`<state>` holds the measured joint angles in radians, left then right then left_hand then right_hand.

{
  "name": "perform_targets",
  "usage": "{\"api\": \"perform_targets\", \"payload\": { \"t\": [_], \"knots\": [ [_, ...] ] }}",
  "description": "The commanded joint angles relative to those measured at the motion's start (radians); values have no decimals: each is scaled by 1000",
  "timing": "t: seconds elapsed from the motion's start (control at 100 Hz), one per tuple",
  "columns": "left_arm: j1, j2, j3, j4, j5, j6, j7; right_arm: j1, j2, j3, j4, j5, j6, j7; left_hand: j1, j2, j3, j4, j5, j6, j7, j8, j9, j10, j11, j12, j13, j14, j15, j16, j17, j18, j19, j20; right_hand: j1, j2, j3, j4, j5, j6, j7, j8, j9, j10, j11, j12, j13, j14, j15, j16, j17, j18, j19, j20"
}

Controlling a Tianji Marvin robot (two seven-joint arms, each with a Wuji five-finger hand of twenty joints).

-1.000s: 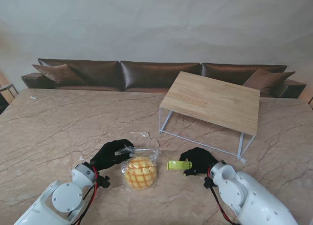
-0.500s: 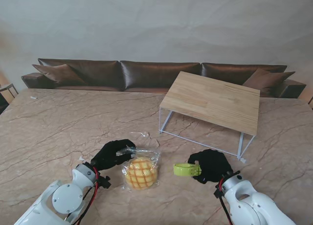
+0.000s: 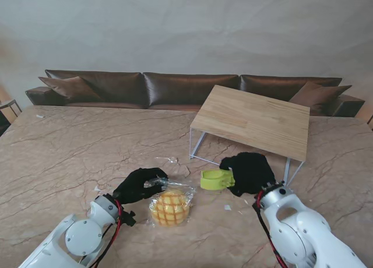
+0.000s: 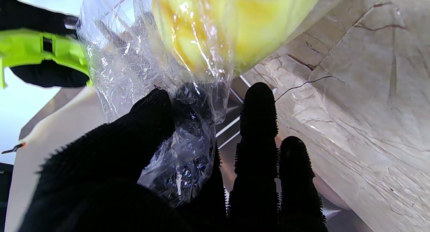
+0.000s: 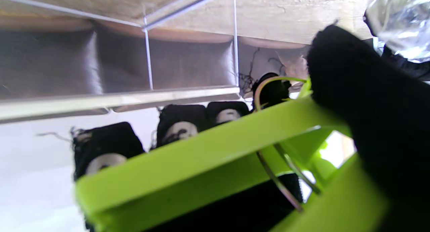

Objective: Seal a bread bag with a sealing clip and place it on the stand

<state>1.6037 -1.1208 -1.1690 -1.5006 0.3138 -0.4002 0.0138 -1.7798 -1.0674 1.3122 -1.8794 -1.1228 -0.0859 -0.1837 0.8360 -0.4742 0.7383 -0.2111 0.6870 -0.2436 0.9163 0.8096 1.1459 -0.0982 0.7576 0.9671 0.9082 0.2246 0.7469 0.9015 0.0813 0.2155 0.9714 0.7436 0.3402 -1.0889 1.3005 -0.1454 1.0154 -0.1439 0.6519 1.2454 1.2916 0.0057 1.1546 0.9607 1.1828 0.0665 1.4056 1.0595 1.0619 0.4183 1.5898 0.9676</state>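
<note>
Right hand (image 3: pixel 249 172) has the clip (image 3: pixel 217 179), left hand (image 3: pixel 137 184) has the bag neck; clip not on yet.

Left hand's fingers (image 4: pixel 257 124) are pinched on the bunched film of the bag (image 3: pixel 171 205), which rests on the table (image 3: pixel 70 145) just right of that hand, bun inside. Right hand is clamped on the clip's handles, and the wrist view shows the two green arms spread, so its mouth looks open. Clip is off the table, to the right of the neck and a little farther from me, clearly apart from the film. Its long axis runs roughly left-right with the mouth toward the bag. Judgement: right hand must travel left and slightly toward me to slip the mouth over the neck beside the left fingers. Stand (image 3: pixel 256 121) is behind the right hand, so that hand is nearer to it.
</note>
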Motion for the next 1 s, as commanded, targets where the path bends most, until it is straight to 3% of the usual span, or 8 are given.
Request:
{"api": "perform_targets", "payload": {
  "t": [0.0,0.41,0.99],
  "knots": [
    [6,-3,3,-3,-1,6,-8,50,-4,-23,16,-19,-16,-9,32,45,30,6,41,-80,75,67,25,-87,27,11,15,-10,7,13,-1,6,5,11,237,106,59,31,308,-391,871,82,155,31,445,81,125,-46,444,156,119,-18,504,135],
    [4,-2,-2,-3,-8,10,-16,292,11,-230,194,-85,-31,-42,28,42,37,5,41,-80,76,64,27,-87,29,9,16,-8,9,13,-1,5,11,13,236,102,68,28,307,-399,870,85,155,27,446,84,125,-45,444,153,118,-21,504,131],
    [0,-5,-3,8,-20,2,-11,464,34,-434,316,-166,-83,-68,26,43,38,3,41,-84,78,64,25,-87,29,9,14,-10,7,11,2,7,16,14,223,89,74,23,306,-410,871,88,155,22,444,87,125,-50,442,149,117,-27,504,120]
  ]
}}
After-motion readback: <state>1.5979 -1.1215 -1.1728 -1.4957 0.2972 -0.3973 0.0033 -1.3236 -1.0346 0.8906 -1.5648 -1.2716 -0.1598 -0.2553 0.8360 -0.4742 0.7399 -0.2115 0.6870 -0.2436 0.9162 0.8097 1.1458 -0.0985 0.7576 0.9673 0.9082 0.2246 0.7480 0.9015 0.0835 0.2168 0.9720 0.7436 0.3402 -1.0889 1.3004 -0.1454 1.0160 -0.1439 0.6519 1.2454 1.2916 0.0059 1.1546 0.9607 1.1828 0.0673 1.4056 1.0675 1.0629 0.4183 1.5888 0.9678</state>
